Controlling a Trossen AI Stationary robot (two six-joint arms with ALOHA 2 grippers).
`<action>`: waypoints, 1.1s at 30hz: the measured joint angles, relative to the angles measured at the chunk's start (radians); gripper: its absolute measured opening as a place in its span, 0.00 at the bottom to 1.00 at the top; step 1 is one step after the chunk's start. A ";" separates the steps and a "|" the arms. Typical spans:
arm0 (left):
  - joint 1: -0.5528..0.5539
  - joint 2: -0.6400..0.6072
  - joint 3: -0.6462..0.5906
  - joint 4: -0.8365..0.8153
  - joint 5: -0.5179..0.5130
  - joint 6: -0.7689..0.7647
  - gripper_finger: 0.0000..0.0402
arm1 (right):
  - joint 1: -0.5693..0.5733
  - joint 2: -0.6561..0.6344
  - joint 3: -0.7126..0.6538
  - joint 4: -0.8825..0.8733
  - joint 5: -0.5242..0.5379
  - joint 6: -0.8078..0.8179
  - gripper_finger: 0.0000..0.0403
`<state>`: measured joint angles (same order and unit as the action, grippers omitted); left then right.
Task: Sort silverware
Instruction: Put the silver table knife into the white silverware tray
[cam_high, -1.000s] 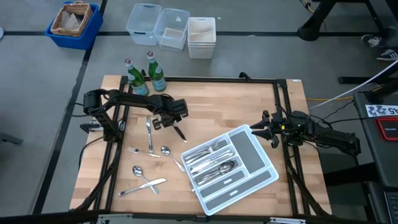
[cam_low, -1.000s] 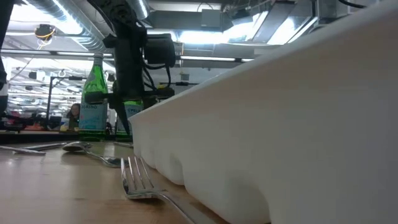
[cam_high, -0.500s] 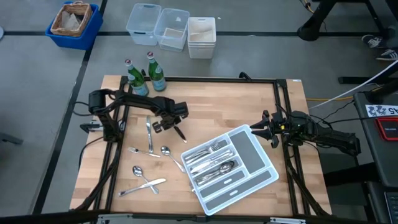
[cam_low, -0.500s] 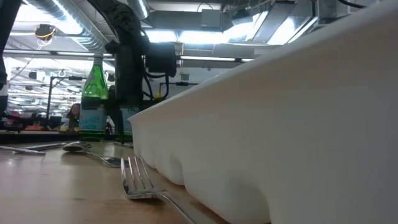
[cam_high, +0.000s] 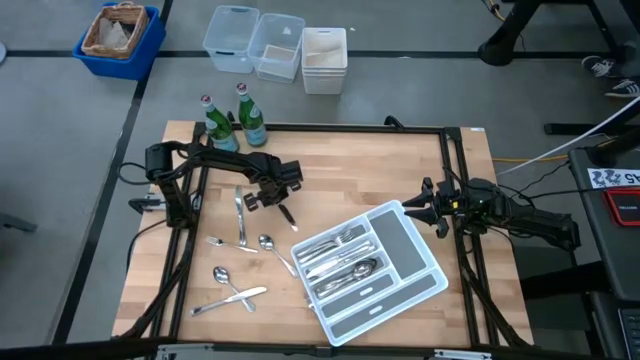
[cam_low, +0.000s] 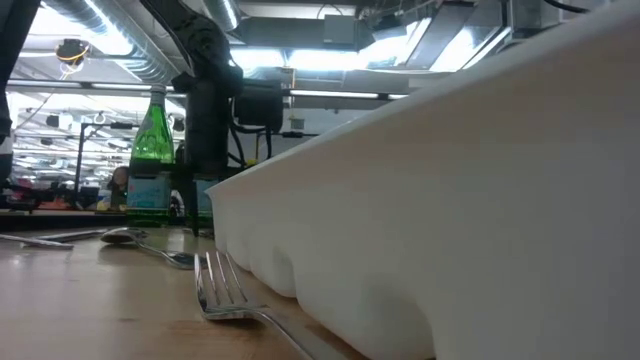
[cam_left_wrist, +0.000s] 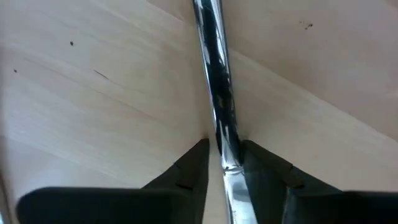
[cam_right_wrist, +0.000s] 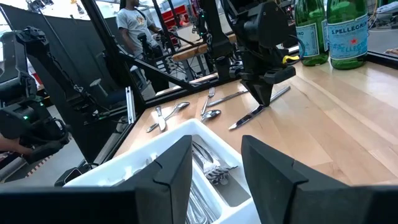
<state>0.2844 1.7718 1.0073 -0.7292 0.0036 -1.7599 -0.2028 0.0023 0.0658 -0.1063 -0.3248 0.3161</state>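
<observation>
My left gripper (cam_high: 281, 204) points down at the far left part of the table, shut on a slim shiny knife (cam_high: 288, 214) that lies flat on the wood. More silverware lies loose nearer the front: a knife (cam_high: 240, 216), a fork (cam_high: 218, 242), two spoons (cam_high: 268, 242) (cam_high: 222, 274) and a knife (cam_high: 231, 299). The white divided tray (cam_high: 405, 245) holds several pieces. A fork (cam_low: 225, 290) lies against its wall. My right gripper (cam_high: 424, 208) waits open and level at the right edge. My left gripper pinches the knife between its two fingertips (cam_left_wrist: 199, 155), one on each long edge, about the middle of its length (cam_left_wrist: 222, 134). The fingers come from above, pointing down, and lie across the knife. The knife stays flat on the table.
Two green glass bottles (cam_high: 218, 125) (cam_high: 250, 117) stand at the far left edge, close behind the left arm. Clear and white plastic bins (cam_high: 275, 45) and a blue bin (cam_high: 118, 38) sit on the floor beyond the table. Bare wood lies between the knife and the tray.
My left gripper has gone down a little onto the knife on the table; the knife has not moved.
</observation>
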 joint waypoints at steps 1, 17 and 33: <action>0.000 0.000 0.000 -0.002 0.002 0.012 0.19 | 0.000 0.000 0.000 0.000 0.000 0.000 0.35; 0.000 0.002 0.000 -0.035 -0.003 0.309 0.06 | 0.000 0.000 0.000 0.000 0.000 0.000 0.35; 0.052 0.008 0.074 -0.041 -0.013 0.607 0.05 | 0.000 0.000 0.000 0.000 0.000 0.000 0.35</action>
<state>0.3368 1.7798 1.0815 -0.7699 -0.0097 -1.1526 -0.2029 0.0024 0.0662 -0.1066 -0.3252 0.3157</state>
